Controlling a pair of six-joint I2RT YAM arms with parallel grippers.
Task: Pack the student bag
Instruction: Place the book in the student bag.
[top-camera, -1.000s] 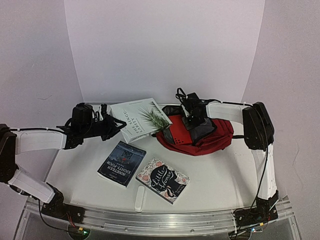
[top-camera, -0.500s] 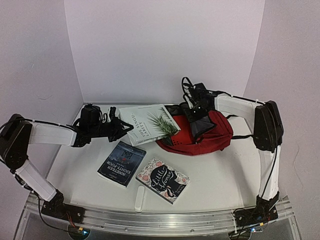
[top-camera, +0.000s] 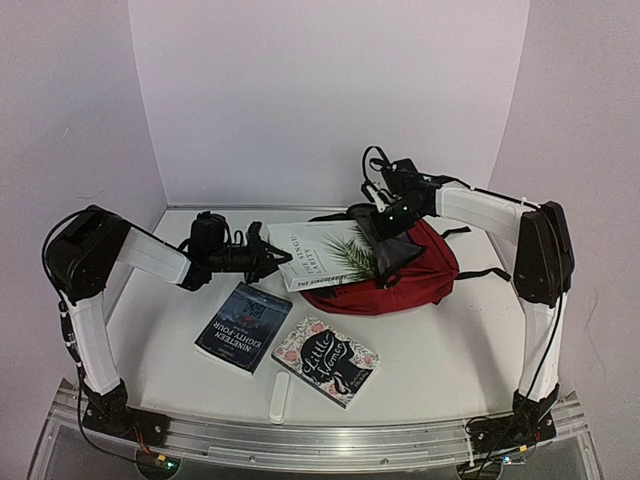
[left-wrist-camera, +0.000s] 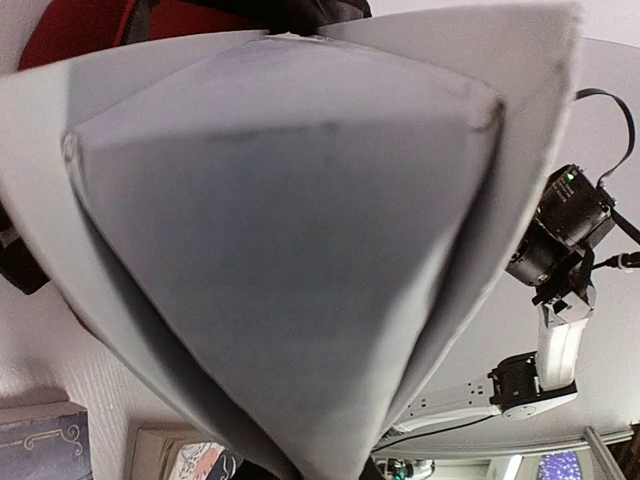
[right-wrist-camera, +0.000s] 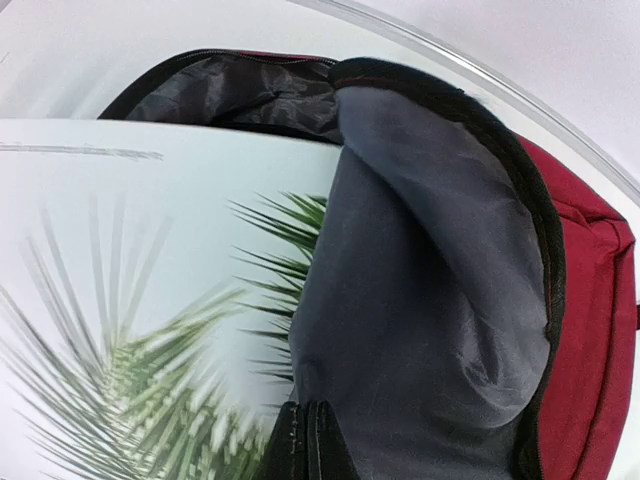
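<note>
The student bag (top-camera: 425, 272) is dark red with grey lining and lies at the back right of the table. My right gripper (top-camera: 384, 224) is shut on the edge of its grey-lined flap (right-wrist-camera: 430, 300) and holds the mouth open. In the right wrist view the shut fingertips (right-wrist-camera: 308, 440) pinch the lining. My left gripper (top-camera: 268, 257) is shut on the left edge of a white book with a palm leaf on its cover (top-camera: 325, 256). The book is held level, and its right end reaches into the bag's mouth under the flap. Its pages (left-wrist-camera: 300, 220) fill the left wrist view.
A dark blue book (top-camera: 243, 326) and a floral "Little Women" book (top-camera: 325, 360) lie in front of the bag. A small white flat object (top-camera: 280, 398) lies near the table's front edge. White walls close in the back and both sides.
The left arm has carried the white book to the right, and its end has gone into the bag's mouth. The right gripper has lifted the flap higher and a little leftward.
</note>
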